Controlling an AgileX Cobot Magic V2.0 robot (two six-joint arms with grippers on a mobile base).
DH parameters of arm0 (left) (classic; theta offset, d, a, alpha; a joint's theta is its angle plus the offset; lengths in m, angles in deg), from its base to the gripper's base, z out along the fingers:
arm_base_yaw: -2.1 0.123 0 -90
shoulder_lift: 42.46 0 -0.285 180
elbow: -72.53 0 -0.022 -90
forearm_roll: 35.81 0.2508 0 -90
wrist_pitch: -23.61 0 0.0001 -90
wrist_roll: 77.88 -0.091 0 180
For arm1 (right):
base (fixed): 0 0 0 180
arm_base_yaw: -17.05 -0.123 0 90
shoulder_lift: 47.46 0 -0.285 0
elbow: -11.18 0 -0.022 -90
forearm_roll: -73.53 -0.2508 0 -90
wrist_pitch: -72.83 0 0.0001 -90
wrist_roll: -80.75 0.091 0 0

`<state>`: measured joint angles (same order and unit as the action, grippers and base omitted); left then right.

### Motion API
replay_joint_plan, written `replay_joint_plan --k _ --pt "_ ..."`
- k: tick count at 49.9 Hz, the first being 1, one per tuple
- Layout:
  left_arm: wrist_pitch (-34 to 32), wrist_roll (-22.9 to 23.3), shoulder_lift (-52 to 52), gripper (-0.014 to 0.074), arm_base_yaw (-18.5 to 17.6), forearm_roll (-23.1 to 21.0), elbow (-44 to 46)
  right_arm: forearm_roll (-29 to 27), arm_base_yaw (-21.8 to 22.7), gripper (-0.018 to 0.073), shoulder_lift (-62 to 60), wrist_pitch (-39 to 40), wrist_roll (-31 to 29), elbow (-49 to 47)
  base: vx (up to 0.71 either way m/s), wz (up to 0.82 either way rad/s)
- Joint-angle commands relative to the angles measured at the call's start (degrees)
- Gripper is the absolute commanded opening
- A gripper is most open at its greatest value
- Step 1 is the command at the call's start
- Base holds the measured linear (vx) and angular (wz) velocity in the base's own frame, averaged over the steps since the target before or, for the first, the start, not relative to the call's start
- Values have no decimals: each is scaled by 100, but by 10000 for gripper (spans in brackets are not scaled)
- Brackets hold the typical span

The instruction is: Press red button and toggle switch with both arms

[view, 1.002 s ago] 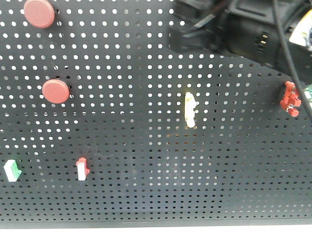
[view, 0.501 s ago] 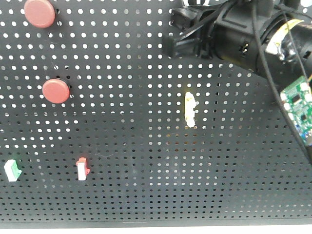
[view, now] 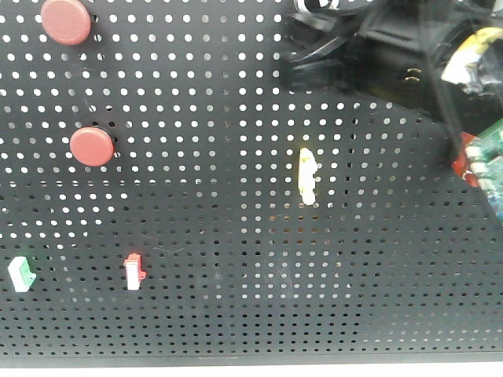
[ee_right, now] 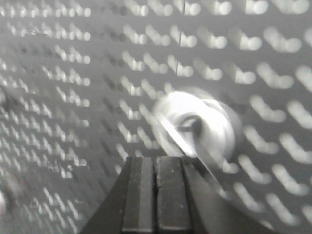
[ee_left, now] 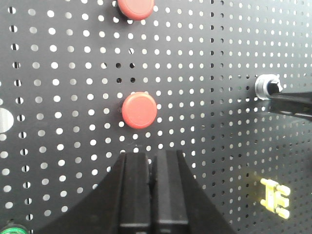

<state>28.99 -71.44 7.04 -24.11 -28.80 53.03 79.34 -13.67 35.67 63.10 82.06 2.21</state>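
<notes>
The working surface is a black perforated panel, with light showing through its rows of small holes; a pale strip runs along its bottom edge. Nothing of the room shows past it.

There are two round red buttons at the left: the upper red button and the lower red button. One narrow yellow-white switch sits near the middle. Lower left are one small red-and-white switch and one green-and-white switch. One red clip-like part shows at the right edge, partly behind a green circuit board on the blurred right arm.

The left gripper has its two black fingers pressed together with nothing between them. Its tip lies well back from the lower red button, apart from it.

The one toggle switch, with its silvery ring, sits right of that button and shows in part above the arm in the front view. The right gripper also has its fingers closed together and empty, with its tip at the ring's edge. The toggle switch is too blurred there to tell contact.
</notes>
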Motion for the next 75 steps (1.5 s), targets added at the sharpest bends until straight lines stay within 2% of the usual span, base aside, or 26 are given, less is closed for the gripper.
replay_joint_plan --k 1,10,17,32,67,72,73,75 --pt "-495 2 5 0 -13 -10 137 117 423 0 -285 537 84 -224 0 0" --pt "-635 2 9 0 -13 -10 137 124 310 0 -430 390 77 -224 0 0" --pt "-635 2 9 0 -13 -10 137 150 154 0 -725 -84 46 -201 0 0" --pt "-605 2 9 2 -13 -22 137 155 164 0 -1314 -628 42 -201 0 0" --pt "-613 2 -19 2 -13 -22 59 150 164 0 -1315 -644 60 -201 0 0" --pt "-589 -259 -273 2 249 81 -300 150 164 0 -1315 -644 60 -201 0 0" --pt "-625 -456 -730 2 860 81 -1005 150 164 0 -1315 -644 60 -201 0 0" --pt "-625 -462 -972 2 1153 81 -1380 150 164 0 -1315 -644 60 -201 0 0"
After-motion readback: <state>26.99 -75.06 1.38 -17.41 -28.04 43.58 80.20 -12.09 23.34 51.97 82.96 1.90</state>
